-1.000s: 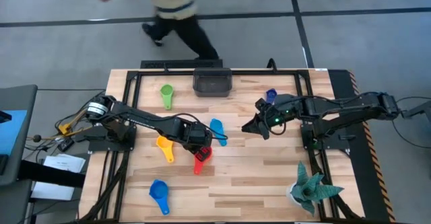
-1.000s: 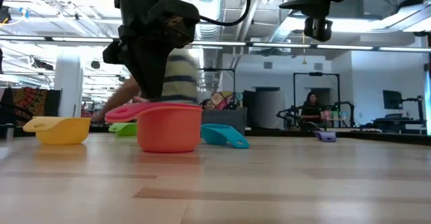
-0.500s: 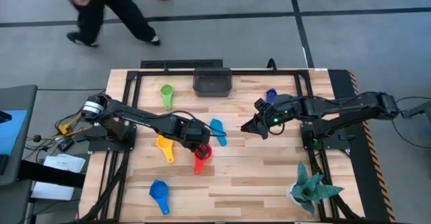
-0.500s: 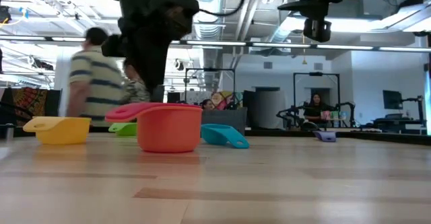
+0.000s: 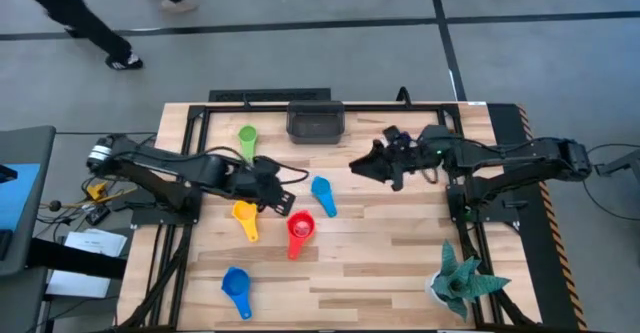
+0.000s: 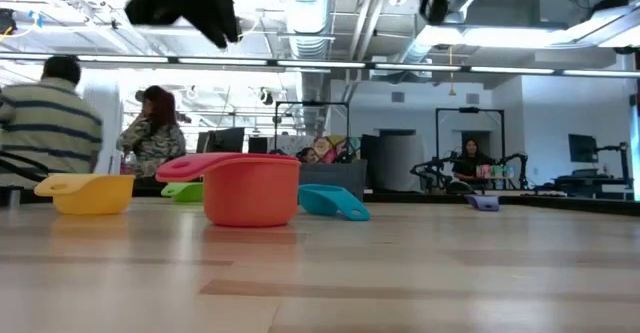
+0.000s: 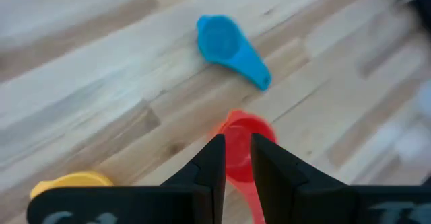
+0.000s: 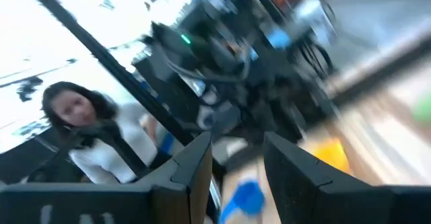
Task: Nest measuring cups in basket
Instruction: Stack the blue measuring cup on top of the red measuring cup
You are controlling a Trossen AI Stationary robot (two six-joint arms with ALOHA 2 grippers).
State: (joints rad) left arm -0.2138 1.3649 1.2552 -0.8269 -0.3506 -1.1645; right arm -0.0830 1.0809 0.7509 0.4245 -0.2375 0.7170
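Measuring cups lie scattered; small red plastic cup [image 7: 244,143] sits free below your narrowly parted, empty left gripper [image 7: 236,158]. Right gripper [image 8: 236,162] is apart, empty. Regrasp next.

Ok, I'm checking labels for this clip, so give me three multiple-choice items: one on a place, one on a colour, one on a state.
1. Where does the royal blue cup lie?
A. in the basket
B. alone, towards the table's near edge on the left arm's side
C. stacked in the green cup

2. Which colour is the cup seen just past the left pincer in its wrist view?
A. orange
B. red
C. green

3. What is the left pincer's state?
A. clamped on the yellow cup
B. inside the basket
C. holding nothing, above the table

Key: 1 B, the high view shows it apart from the other cups; 2 B, red shows between and beyond the fingers; 3 C, the gap between the fingers is bare.
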